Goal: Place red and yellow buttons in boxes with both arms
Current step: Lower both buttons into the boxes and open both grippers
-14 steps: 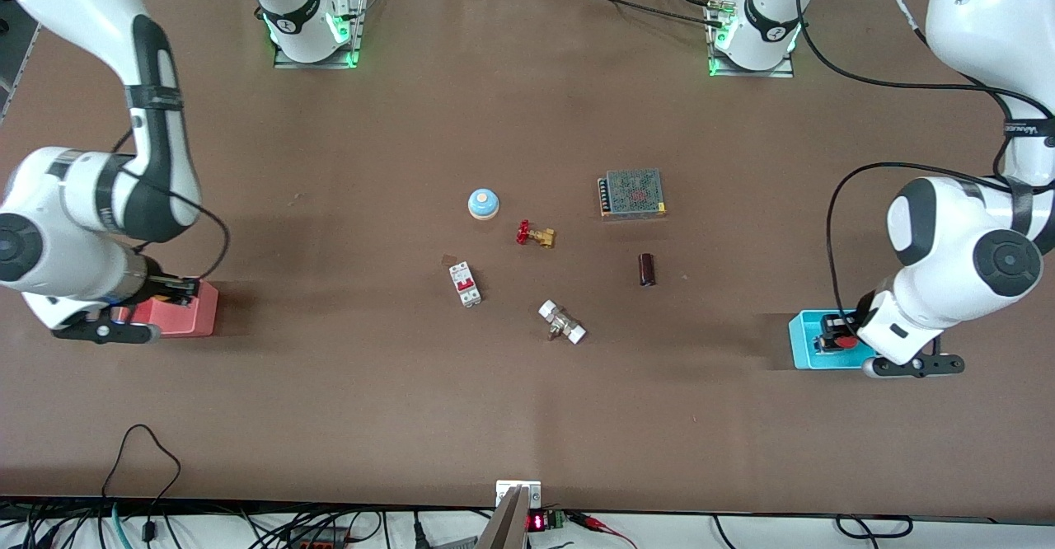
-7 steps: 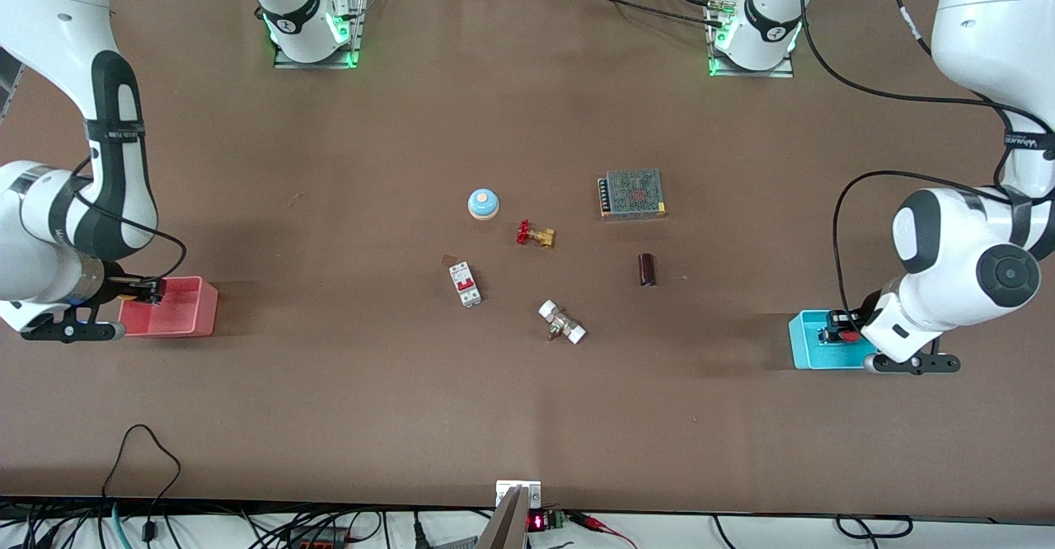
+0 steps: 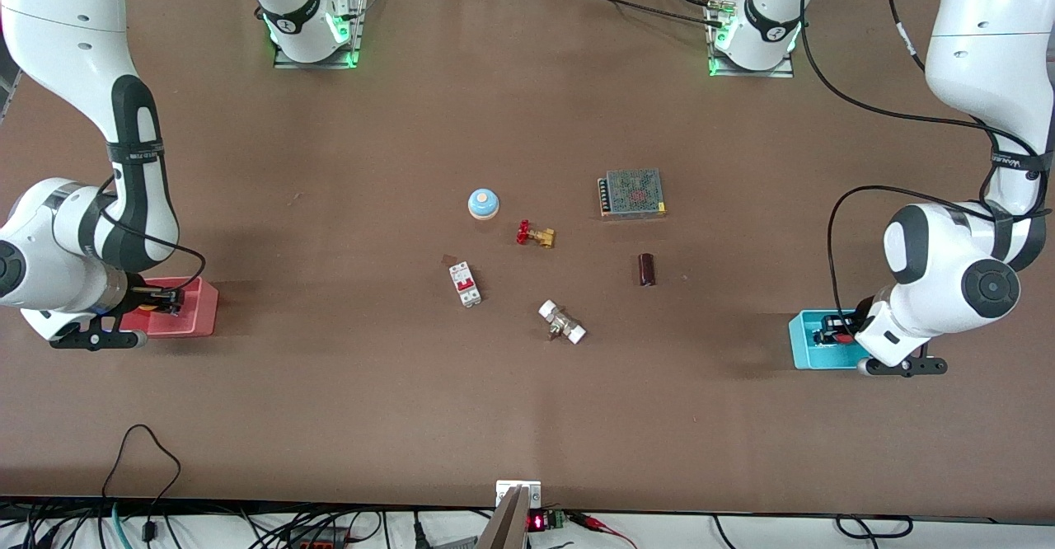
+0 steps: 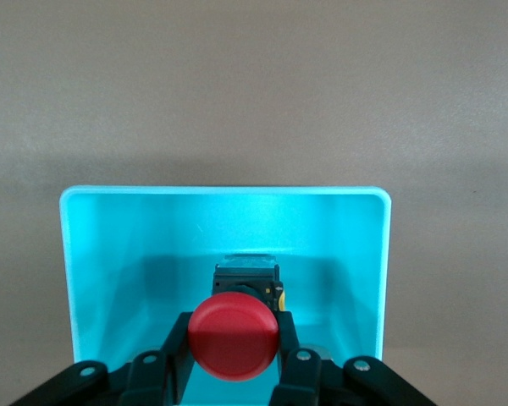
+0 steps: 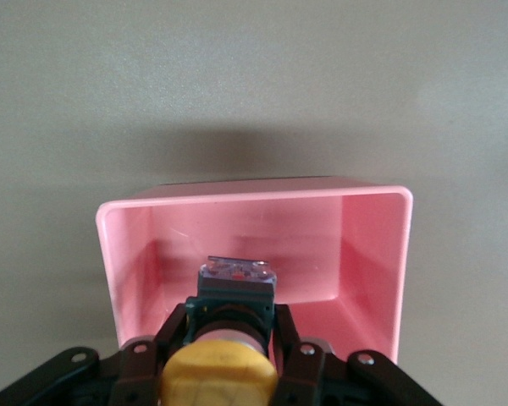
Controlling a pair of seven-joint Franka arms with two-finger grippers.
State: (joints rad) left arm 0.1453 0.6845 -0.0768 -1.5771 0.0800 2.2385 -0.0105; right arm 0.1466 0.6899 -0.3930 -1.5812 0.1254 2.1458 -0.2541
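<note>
Brown table. Left gripper (image 4: 234, 372) clamps red button (image 4: 234, 335) inside cyan box (image 4: 85, 254); right gripper (image 5: 223, 359) clamps yellow button (image 5: 218, 374) inside pink box (image 5: 377, 254). Judged: both placements nearly done; releases remain.

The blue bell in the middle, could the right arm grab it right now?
Probably not yet: the right gripper is shut on the yellow button over the pink box. The blue bell itself stands uncovered.
</note>
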